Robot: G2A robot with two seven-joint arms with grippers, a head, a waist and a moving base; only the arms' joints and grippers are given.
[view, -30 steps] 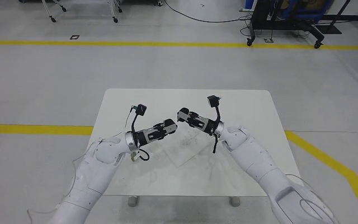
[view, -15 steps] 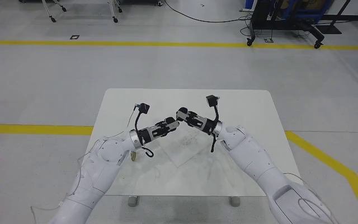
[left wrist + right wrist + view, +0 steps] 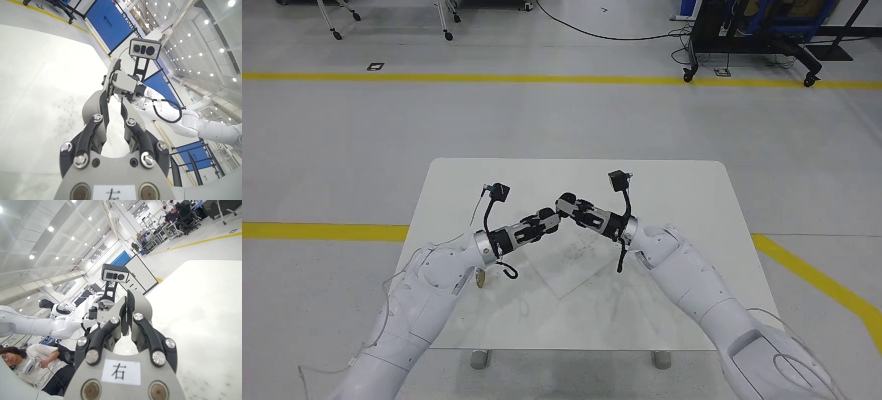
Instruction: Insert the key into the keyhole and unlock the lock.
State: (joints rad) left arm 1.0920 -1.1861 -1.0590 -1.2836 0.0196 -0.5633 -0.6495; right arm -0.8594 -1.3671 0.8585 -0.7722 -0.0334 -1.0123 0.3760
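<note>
Pale workshop floor (image 3: 342,150) surrounds the white worktop (image 3: 692,190), and both my arms meet above it, a touch toward 12 o'clock from its middle. My left claw (image 3: 547,218) comes in from 8 o'clock — whether it is open or closed on anything I cannot tell. My right claw (image 3: 564,205) comes in from 4 o'clock, its tip almost against the left one's, its pads (image 3: 130,306) pressed together. What they pinch, if anything, is too thin to make out. The key I cannot pick out — I judge it sits hidden where the two tips meet; the brass lock lies on the worktop beside my left forearm. By that reading I am likely adjusting the key between my claws, not yet inserting it; seating the key and the turn that unlocks are left.
</note>
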